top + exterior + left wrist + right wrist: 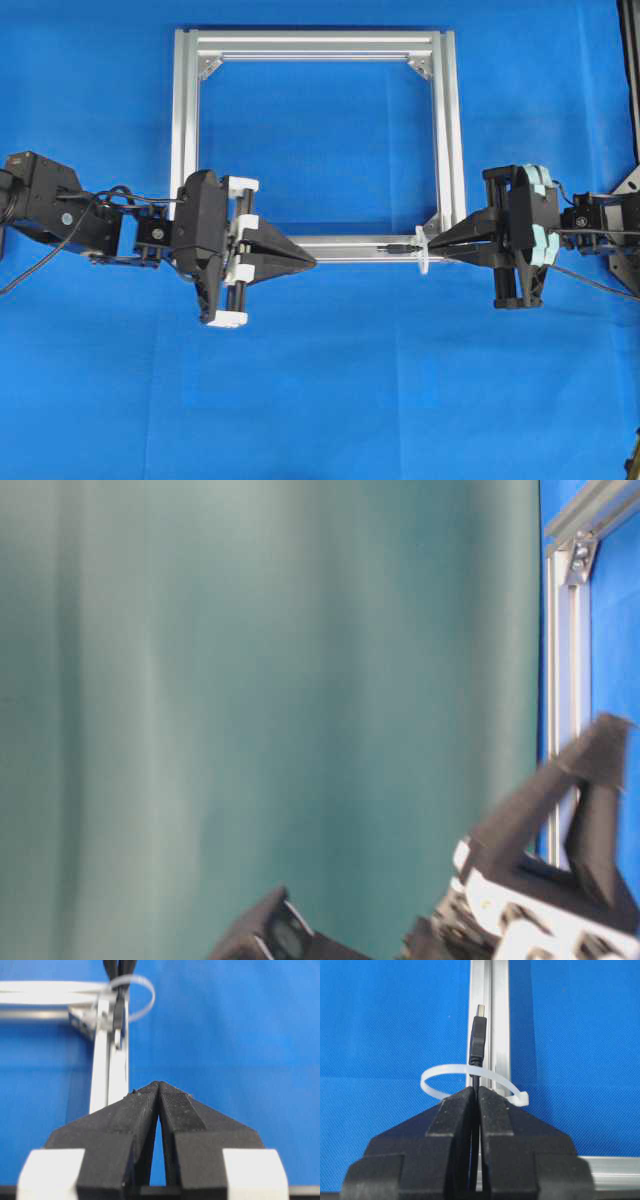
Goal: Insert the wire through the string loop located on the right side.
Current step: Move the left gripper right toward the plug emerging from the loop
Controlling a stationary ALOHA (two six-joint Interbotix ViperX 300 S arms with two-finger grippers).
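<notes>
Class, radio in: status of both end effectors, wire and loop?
Left end effector shut, empty. Right end effector shut on wire; plug through string loop. Nothing in the way.

Teal-green curtain (270,680): fills most of the view, hanging in soft vertical folds. Silver aluminium frame (566,680) with corner bracket (580,560): upright at right, against blue cloth (615,630). Left gripper (560,830): blurred black fingers, lower right.

No legible text, label, brand, number or sign appears on any surface in these four views.
</notes>
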